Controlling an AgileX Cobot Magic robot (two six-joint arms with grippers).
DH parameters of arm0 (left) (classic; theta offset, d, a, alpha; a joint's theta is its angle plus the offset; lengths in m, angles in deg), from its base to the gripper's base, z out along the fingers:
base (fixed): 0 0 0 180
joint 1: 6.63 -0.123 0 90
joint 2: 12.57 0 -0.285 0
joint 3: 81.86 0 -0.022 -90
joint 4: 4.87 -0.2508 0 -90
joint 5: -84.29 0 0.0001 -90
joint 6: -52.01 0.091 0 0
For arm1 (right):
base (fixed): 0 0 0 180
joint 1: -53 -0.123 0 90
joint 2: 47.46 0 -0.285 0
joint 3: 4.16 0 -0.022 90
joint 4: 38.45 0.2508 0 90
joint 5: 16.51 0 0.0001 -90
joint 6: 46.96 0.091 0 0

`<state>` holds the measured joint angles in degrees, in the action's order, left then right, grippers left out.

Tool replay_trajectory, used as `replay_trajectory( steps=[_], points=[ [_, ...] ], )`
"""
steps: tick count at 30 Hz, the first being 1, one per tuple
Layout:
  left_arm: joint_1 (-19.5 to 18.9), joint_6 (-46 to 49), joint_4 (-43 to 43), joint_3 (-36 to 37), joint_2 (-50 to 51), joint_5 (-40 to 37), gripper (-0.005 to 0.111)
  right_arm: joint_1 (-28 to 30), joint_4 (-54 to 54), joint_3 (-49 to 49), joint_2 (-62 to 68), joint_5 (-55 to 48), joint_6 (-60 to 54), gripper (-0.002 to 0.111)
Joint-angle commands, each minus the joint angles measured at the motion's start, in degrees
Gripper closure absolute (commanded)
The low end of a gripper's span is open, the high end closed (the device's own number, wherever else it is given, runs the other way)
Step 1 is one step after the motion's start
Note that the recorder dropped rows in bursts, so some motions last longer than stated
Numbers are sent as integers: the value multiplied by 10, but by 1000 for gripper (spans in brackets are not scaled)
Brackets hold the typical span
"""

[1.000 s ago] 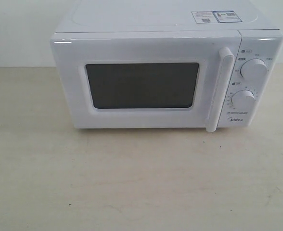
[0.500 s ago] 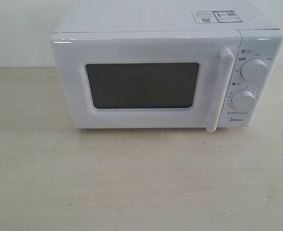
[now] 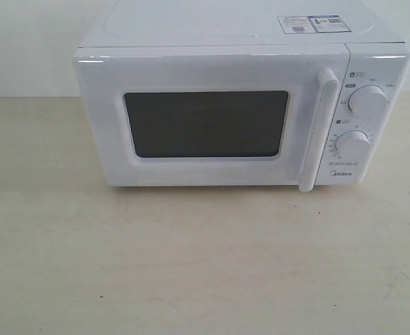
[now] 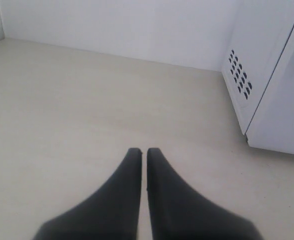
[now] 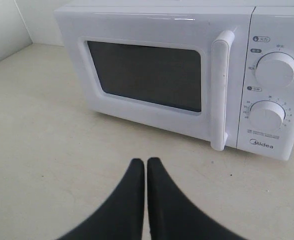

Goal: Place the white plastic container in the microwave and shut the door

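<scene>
The white microwave stands at the back of the table, its door shut, with a dark window and a vertical bar handle. The right wrist view shows the microwave front, its door and handle ahead of my right gripper, which is shut and empty over the table. My left gripper is shut and empty too, off the vented side of the microwave. The white plastic container is out of view. Neither gripper shows in the exterior view.
Two round dials sit on the panel right of the door. A pale wooden table spreads in front of the microwave. A white wall runs behind it.
</scene>
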<state>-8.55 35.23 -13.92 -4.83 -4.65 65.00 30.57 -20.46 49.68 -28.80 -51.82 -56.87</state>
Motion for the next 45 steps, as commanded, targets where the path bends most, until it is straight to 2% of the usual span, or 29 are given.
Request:
replay_trajectory(
  steps=[1, 17, 19, 27, 31, 35, 37, 42, 45],
  points=[
    [-2, -4, 4, 2, -1, 2, 102, 2, -4, 1, -4, 4, 0, 108],
    [-2, -4, 4, 2, -1, 2, 102, 2, -4, 1, -4, 6, 0, 108],
    [-2, -4, 4, 2, -1, 2, 102, 8, -31, 1, -4, 30, -26, 108],
    [-2, -4, 4, 2, -1, 2, 102, 188, -66, 1, -4, 124, -112, 108],
    [-2, -4, 4, 2, -1, 2, 102, 231, -53, 45, -4, 246, -102, 108],
    [-2, -4, 4, 2, -1, 2, 102, 233, -15, 129, -12, 365, -95, 108],
    [-2, -4, 4, 2, -1, 2, 102, 224, 6, 168, -41, 392, -94, 108],
    [-2, -4, 4, 2, -1, 2, 102, 199, 10, 234, -109, 403, -54, 108],
    [-2, -4, 4, 2, -1, 2, 102, 199, 8, 234, -109, 347, -46, 108]
  ],
)
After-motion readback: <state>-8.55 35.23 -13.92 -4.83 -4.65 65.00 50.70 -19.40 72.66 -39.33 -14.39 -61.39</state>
